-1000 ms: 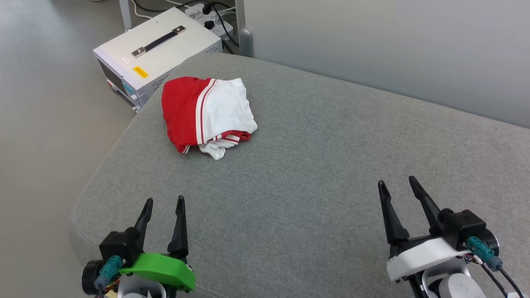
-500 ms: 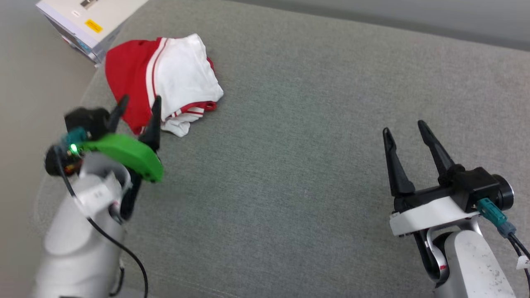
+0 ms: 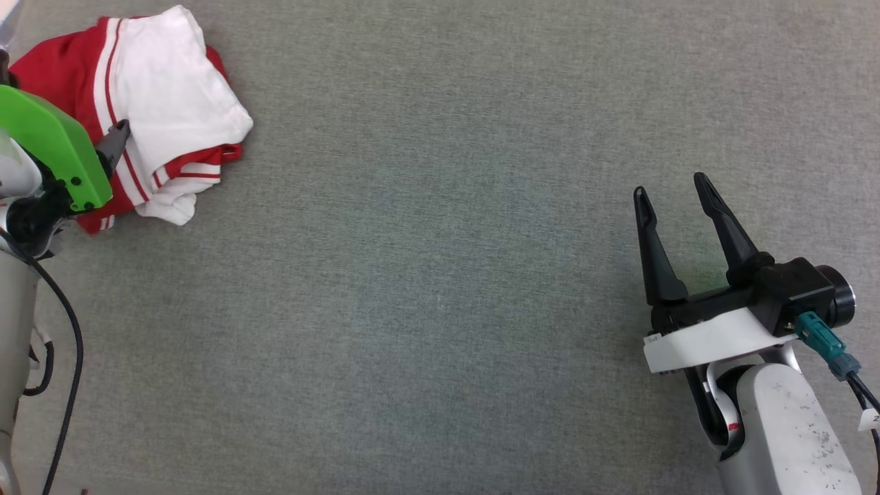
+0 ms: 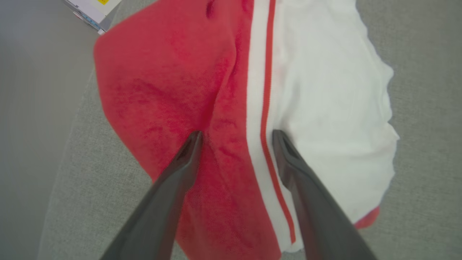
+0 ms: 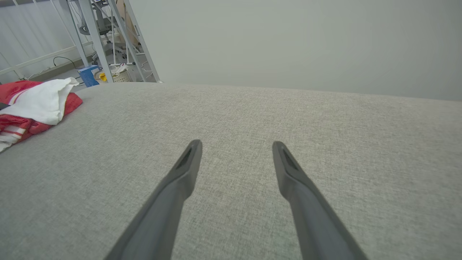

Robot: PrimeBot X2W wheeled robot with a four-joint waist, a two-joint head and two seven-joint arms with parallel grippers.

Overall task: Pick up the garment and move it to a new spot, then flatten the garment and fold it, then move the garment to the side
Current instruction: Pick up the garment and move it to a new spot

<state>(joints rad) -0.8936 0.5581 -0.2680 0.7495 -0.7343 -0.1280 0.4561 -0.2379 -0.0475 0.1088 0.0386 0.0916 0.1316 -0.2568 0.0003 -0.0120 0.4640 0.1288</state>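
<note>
At the far-left edge of the grey cushion [image 3: 440, 289] the garment [image 3: 161, 96] is shown crumpled | left gripper [image 4: 236, 135] is positioned over it, jaws spread, nothing clamped | right gripper [image 3: 670, 187] is positioned over the cushion's right side, jaws spread.

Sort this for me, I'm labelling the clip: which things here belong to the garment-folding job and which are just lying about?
Job: garment, crumpled on the grey cushion; left gripper, open over it; right gripper, open, over bare cushion.
Lying about: white box beside the cushion; metal frame and blue box on the floor beyond.
</note>
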